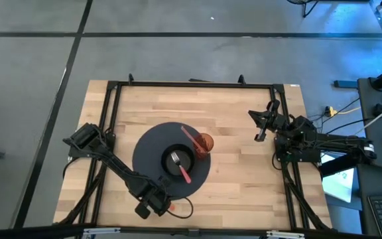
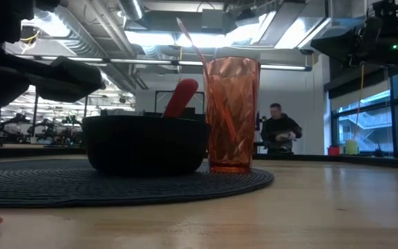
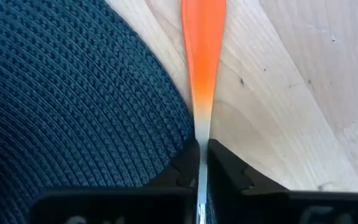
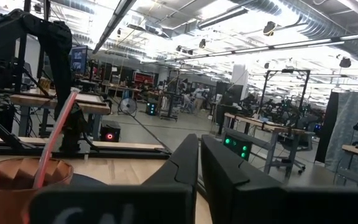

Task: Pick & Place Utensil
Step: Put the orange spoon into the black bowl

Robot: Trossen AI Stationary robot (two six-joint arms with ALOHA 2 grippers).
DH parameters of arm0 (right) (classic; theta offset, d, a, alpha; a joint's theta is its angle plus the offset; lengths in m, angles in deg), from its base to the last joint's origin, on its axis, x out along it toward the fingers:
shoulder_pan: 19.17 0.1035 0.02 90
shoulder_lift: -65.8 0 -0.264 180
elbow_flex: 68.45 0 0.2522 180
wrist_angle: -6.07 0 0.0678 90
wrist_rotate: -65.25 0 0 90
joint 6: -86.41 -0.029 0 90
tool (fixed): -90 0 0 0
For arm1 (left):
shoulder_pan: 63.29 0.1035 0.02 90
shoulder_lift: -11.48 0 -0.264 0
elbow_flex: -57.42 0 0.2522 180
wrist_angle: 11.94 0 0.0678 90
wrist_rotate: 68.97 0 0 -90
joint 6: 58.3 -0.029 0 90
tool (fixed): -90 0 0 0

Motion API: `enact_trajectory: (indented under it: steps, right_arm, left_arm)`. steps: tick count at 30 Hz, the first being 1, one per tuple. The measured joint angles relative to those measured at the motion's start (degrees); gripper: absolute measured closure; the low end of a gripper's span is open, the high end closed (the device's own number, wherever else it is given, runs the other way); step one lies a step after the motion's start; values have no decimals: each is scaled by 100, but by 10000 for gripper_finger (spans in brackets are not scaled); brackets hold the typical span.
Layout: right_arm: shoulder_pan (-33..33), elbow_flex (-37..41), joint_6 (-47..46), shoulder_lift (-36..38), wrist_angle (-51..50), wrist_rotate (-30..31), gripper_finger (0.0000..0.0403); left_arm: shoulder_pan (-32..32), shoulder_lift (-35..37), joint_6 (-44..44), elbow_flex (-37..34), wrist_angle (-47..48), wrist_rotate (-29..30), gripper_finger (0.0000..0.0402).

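My left hand (image 1: 152, 204) sits at the near edge of the round placemat (image 1: 148, 149), its fingers (image 3: 225, 171) pinched tight on the orange utensil (image 3: 202, 56), which lies on the desk (image 1: 244, 192) just beside the placemat. My right hand (image 1: 262, 123) waits well away from the placemat, fingers nearly together, holding nothing.

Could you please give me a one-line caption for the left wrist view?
Left gripper shut on an orange-handled utensil lying beside the dark woven placemat on the wooden table.
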Motion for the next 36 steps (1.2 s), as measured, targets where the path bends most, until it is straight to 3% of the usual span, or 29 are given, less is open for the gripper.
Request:
enact_trajectory:
  steps: [21,36]
  right_arm:
    - [1,0,2,-2,-2,0,382]
    - [2,0,2,-2,0,0,382]
  left_arm:
    - [-97,-37,-203,476,597,307,401]
    - [-126,-37,-210,581,740,208,401]
